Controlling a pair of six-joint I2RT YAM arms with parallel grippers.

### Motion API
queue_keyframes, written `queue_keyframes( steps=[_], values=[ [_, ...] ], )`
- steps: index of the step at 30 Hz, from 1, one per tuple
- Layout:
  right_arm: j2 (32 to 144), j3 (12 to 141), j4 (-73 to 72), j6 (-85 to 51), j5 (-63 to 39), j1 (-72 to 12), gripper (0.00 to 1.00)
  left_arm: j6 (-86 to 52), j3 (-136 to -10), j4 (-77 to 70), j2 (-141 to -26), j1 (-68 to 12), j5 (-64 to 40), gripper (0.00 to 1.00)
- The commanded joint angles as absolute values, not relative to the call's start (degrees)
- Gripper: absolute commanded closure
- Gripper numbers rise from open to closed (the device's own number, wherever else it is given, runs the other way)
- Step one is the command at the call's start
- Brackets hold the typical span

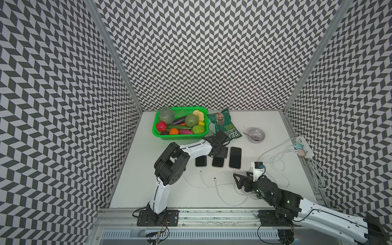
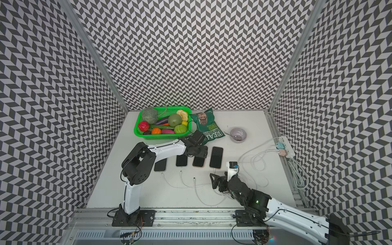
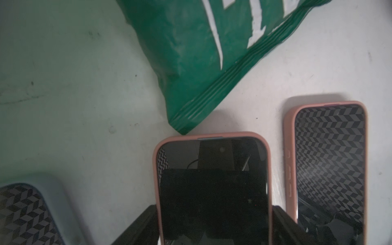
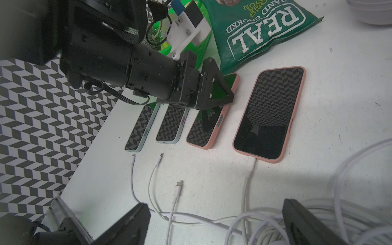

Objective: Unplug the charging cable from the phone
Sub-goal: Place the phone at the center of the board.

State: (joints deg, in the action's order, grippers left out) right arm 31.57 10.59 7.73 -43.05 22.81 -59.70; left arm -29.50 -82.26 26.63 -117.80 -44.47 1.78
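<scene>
Lying screen-up on the white table (image 1: pixel 135 180), four phones are forming a row. The big pink phone (image 1: pixel 235 157) is sitting at the right end of that row, and the white charging cable (image 4: pixel 252 167) is plugged into its near end.

The left gripper (image 3: pixel 214 209) is reaching over the smaller pink phone (image 3: pixel 212 186) next to it. Its fingers (image 3: pixel 144 227) are sitting one on each side of the case, close against the edges; whether they are squeezing it I cannot tell.

The right gripper (image 1: pixel 236 181) is hovering just in front of the big pink phone, above a tangle of white cords (image 4: pixel 265 222). Its fingers (image 4: pixel 131 220) are spread wide and holding nothing.

Three loose plugs (image 4: pixel 179 184) are lying on the table in front of the other phones, clear of them. Behind the row, a green chip bag (image 1: pixel 224 125) is resting between a green basket (image 1: pixel 180 137) of toy produce and a grey bowl (image 1: pixel 256 135). A power strip (image 1: pixel 307 151) is lying along the right edge.
</scene>
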Motion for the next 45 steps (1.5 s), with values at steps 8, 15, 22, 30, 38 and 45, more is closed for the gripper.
queue_keyframes(
  steps=[8,15,22,30,38,45],
  values=[
    [31.60,12.21,7.82,-42.16,23.69,-58.83,0.00,-30.56,-80.36,23.58,-114.11,-44.54,0.63,0.04],
    [31.73,14.33,8.67,-41.47,23.55,-58.37,0.00,-30.70,-79.86,22.54,-110.96,-45.20,0.42,0.00],
    [31.30,15.79,10.16,-40.64,23.73,-57.45,0.00,-30.33,-81.10,21.11,-108.73,-46.80,-1.55,0.01],
    [29.97,17.26,12.25,-40.30,23.88,-56.60,0.00,-29.84,-85.32,22.19,-111.34,-48.92,-1.94,0.00],
    [25.99,18.21,15.11,-41.04,24.50,-56.29,0.00,-29.10,-92.24,26.86,-116.45,-51.02,0.77,0.01],
    [21.87,19.04,16.83,-41.74,24.76,-56.31,0.00,-28.66,-98.58,31.16,-122.05,-52.30,3.49,0.00]
  ],
)
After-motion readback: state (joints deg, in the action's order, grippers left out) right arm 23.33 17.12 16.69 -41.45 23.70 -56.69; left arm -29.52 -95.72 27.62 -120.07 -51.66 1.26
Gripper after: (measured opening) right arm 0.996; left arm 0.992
